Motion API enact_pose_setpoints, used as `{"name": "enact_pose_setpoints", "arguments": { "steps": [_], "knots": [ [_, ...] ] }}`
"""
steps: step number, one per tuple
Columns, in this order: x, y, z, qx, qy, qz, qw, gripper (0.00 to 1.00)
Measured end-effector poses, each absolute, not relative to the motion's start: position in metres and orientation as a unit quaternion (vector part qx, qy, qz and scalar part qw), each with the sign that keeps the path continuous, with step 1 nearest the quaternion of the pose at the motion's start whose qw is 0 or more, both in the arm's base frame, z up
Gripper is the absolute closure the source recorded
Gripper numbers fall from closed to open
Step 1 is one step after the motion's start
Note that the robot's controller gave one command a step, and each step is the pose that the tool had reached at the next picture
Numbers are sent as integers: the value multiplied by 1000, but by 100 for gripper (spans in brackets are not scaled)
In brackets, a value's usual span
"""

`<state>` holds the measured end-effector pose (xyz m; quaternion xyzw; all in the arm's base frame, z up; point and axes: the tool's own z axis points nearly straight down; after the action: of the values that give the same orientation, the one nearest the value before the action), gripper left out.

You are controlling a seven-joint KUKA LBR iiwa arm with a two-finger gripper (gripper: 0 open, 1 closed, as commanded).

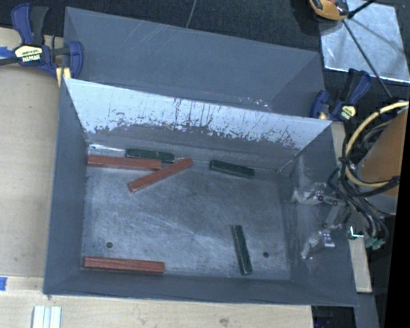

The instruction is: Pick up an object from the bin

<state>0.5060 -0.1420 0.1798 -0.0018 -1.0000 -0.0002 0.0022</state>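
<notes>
Silver-metal gripper point(314, 220) hangs over the sloping right wall of the grey metal bin point(201, 71), at the end of the arm point(382, 154) that enters from the right. Its two fingers stand apart, and nothing is between them.

Nearest object: a short dark green bar point(240, 249) lying flat on the bin floor, left of the gripper, slightly tilted and clear of it.

A second dark green bar point(232, 168) lies along the back wall. A third dark green bar point(149, 155) lies further left on the same line. Just below it lies a red-brown bar point(120, 162). A tilted red-brown bar point(158, 175) touches its right end. Another red-brown bar point(124, 264) lies along the front edge of the floor, well apart from the gripper.
</notes>
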Motion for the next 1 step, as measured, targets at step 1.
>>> {"name": "enact_pose_setpoints", "arguments": {
  "steps": [1],
  "knots": [
    [508, -141, 184, 0, -1000, 1, -2, 0]
  ]
}}
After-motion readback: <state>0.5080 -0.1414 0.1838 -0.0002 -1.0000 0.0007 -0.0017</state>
